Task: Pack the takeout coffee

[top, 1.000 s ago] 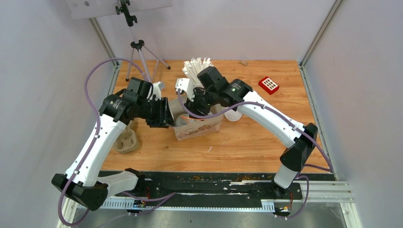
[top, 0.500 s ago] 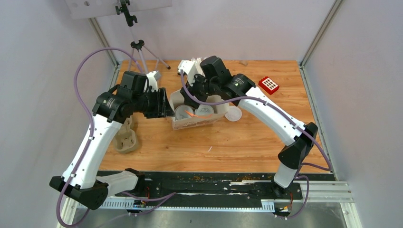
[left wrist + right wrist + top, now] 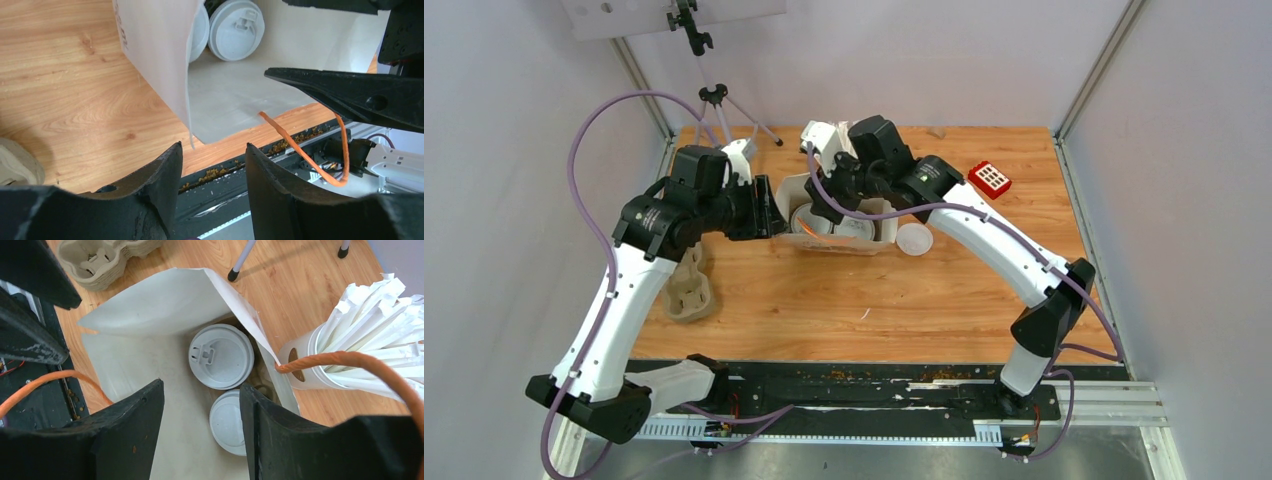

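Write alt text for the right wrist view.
Two white-lidded cups sit inside an open white paper bag, framed between the right gripper's open fingers. A cup of wrapped sticks stands beside the bag; a pulp carrier lies beyond it.

The left hand [image 3: 212, 150] and right hand [image 3: 202, 390] angle toward each other, fingers parted, both empty.

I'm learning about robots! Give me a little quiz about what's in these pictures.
1. True or false: the lidded cups sit inside the white bag.
2. How many cups are in the bag? A) one B) two C) four
3. Fill in: the cup of wrapped sticks stands ____ the bag (inside/outside).
Key: 1 true; 2 B; 3 outside.
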You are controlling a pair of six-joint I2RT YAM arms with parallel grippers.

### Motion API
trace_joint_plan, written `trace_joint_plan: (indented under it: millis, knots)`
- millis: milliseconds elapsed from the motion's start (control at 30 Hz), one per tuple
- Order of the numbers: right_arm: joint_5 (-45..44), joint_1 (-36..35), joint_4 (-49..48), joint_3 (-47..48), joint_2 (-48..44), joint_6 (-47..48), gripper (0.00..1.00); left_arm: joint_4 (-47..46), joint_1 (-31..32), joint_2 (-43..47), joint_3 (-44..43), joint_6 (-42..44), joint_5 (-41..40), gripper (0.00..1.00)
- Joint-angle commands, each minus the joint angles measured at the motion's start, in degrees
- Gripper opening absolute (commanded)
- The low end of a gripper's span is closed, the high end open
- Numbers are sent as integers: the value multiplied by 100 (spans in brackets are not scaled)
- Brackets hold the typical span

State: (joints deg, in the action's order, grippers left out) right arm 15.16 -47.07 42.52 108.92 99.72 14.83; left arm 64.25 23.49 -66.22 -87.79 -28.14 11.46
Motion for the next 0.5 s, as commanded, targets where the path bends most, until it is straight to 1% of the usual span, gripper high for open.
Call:
trace_joint_plan:
  millis: [0, 233, 333, 467]
  knots:
    - [173, 7, -211, -112, -500, -24, 56, -310, -37, 153, -75, 77, -144, 58]
    - [462, 5, -112, -330, -702, -330, 54, -190, -37, 168, -141, 153, -235, 62]
    - [570, 1, -146, -499, -787, -545, 54, -253, -37, 202, 0, 100, 8, 62]
    - [739, -4, -289, -760, -868, -789, 54, -512, -37, 361, 402, -131, 409, 63]
